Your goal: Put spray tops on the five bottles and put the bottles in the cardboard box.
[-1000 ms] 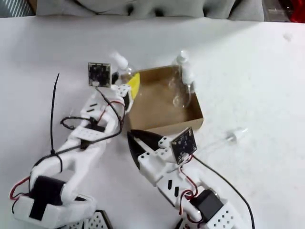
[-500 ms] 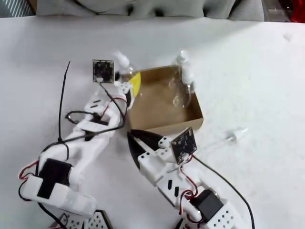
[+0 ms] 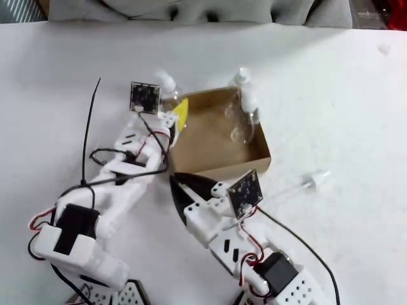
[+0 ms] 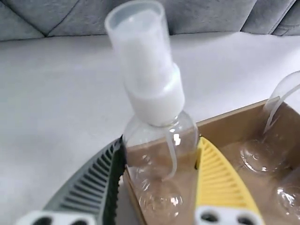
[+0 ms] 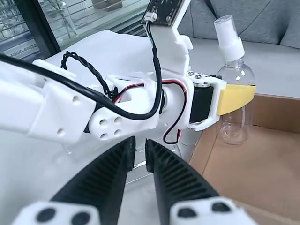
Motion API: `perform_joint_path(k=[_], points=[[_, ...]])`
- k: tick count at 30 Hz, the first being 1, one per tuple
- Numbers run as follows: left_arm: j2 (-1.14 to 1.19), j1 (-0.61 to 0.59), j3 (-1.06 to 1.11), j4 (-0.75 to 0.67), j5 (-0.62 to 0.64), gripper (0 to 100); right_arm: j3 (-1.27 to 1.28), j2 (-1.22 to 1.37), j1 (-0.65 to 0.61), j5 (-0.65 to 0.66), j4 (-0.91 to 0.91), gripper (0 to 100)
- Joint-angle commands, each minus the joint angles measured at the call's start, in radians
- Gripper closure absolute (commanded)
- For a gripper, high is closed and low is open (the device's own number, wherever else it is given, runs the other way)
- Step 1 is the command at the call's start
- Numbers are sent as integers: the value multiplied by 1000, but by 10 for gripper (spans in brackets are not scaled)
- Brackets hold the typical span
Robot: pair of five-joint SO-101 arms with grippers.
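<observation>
Now the left claw (image 4: 157, 157) grips a bottle (image 4: 159, 131) upright in the far left corner of the box (image 3: 210, 143); open the left claw and let it go. The right claw (image 5: 140, 150) is clenched, empty.

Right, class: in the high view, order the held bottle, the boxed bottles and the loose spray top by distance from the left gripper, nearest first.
1. Held bottle, in the left gripper, in the cardboard box's far left corner.
2. Boxed bottles, far right corner.
3. Loose spray top, on the table right of the box.
</observation>
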Motion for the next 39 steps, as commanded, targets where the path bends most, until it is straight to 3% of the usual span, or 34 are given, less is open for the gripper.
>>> perform_joint_path(k=[1, 7, 15, 39], points=[[-1, -8, -51, -9, -14, 942, -15, 7, 10, 0, 4, 984], [-1, -7, -44, -6, -14, 937, -15, 7, 10, 0, 4, 984], [-1, -7, -46, 60, -14, 794, -15, 7, 10, 0, 4, 984], [-8, -10, -44, 61, -14, 777, -15, 7, 8, 32, 4, 984]])
